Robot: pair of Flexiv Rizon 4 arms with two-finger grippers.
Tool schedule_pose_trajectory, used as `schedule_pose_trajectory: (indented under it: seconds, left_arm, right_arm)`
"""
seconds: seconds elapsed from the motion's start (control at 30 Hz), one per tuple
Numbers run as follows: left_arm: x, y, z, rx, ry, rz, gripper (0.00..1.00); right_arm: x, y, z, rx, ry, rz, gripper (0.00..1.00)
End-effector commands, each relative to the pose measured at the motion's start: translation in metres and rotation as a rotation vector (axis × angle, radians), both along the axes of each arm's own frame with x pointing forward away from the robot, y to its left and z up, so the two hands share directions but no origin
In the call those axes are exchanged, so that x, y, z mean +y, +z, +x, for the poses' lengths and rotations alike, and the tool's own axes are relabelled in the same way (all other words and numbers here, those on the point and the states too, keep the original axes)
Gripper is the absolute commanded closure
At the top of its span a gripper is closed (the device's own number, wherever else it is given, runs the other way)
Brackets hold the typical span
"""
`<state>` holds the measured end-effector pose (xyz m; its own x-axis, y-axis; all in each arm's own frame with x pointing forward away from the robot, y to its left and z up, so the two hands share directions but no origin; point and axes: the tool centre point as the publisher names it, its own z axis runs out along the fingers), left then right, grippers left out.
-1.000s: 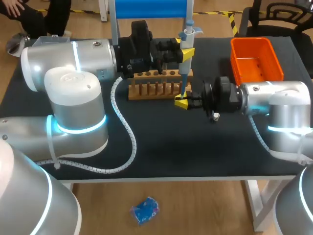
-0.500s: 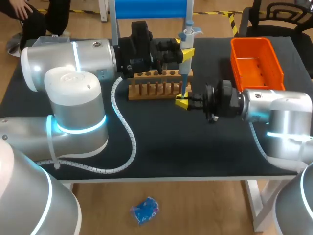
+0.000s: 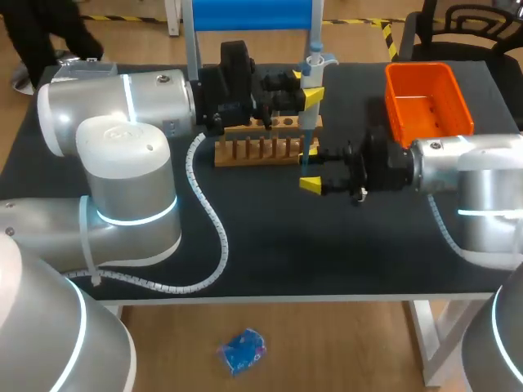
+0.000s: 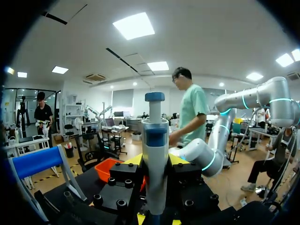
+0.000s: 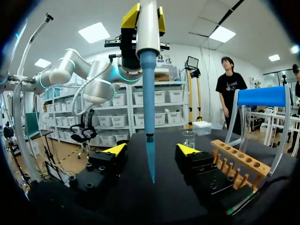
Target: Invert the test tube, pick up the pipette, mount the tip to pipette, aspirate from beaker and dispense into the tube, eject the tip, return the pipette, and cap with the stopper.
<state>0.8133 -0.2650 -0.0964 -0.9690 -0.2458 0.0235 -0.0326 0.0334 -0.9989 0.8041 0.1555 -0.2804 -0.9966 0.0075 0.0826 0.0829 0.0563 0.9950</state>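
The left gripper [image 3: 307, 95] is clamped on the pipette [image 3: 310, 77] and holds it upright above the right end of the wooden rack [image 3: 253, 151], near the back edge of the worktop [image 3: 327, 245]. A blue tip [image 5: 150, 140] is mounted on the pipette and points down. The right gripper [image 3: 314, 170] is held well above the worktop, just in front of the rack's right end, with its fingers spread apart. The tip hangs between them and touches neither. A glass beaker [image 5: 189, 138] stands ahead of the right gripper. An orange bin [image 3: 425, 102] sits at the back right corner.
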Motion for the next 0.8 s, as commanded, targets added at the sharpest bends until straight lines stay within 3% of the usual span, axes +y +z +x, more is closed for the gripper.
schedule_pose_trajectory:
  seconds: [0.03, 0.17, 0.33, 0.47, 0.8]
  left_arm:
    - [-0.001, -0.002, 0.000, -0.003, 0.002, -0.007, 1.00]
    - [0.007, 0.000, 0.006, -0.011, 0.043, 0.009, 1.00]
    - [0.048, 0.008, 0.013, -0.045, 0.142, 0.017, 1.00]
    - [0.083, 0.011, 0.016, -0.060, 0.207, 0.016, 1.00]
    - [0.085, 0.011, 0.016, -0.061, 0.204, 0.018, 1.00]
  right_arm:
    - [-0.016, -0.003, -0.003, 0.023, 0.031, -0.015, 0.00]
    - [-0.022, -0.007, -0.006, 0.032, 0.044, -0.024, 0.00]
    - [-0.025, -0.011, -0.012, 0.042, 0.115, -0.019, 0.00]
    - [-0.025, -0.012, -0.016, 0.039, 0.149, -0.080, 0.00]
    - [-0.025, -0.012, -0.016, 0.039, 0.149, -0.080, 0.00]
